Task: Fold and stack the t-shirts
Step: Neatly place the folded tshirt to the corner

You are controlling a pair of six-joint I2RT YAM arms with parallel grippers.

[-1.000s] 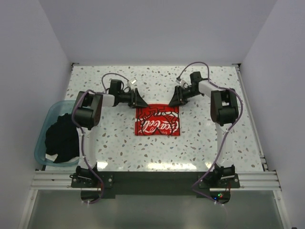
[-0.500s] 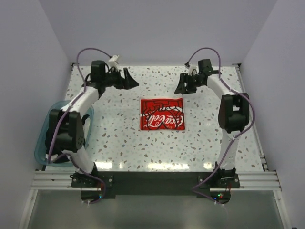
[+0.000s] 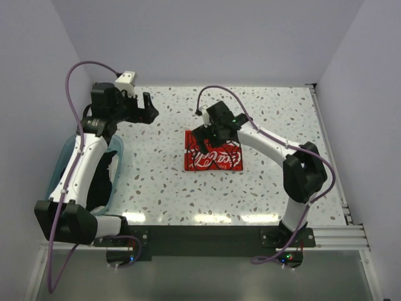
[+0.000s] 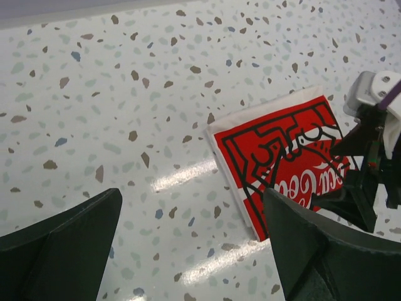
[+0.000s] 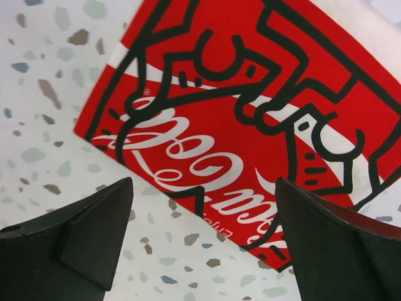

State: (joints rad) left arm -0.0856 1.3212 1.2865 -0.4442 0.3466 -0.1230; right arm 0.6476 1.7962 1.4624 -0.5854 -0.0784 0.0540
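Observation:
A folded white t-shirt with a red print panel (image 3: 213,152) lies flat in the middle of the table. It also shows in the left wrist view (image 4: 285,157) and fills the right wrist view (image 5: 250,106). My right gripper (image 3: 207,134) hovers open over its back left part, and nothing is between its fingers (image 5: 207,251). Back and to the left, my left gripper (image 3: 150,111) hangs open and empty above bare table (image 4: 194,251). A black t-shirt (image 3: 106,182) lies in the tub, mostly hidden by my left arm.
A translucent teal tub (image 3: 55,177) stands at the table's left edge, under my left arm. White walls close in the table at the back and on both sides. The right gripper's body (image 4: 369,169) shows at the right edge of the left wrist view.
Both grippers opened and let go of the folded shirt's back edge. The left arm rose and swung back to the left. The right arm moved away, then came left over the shirt.

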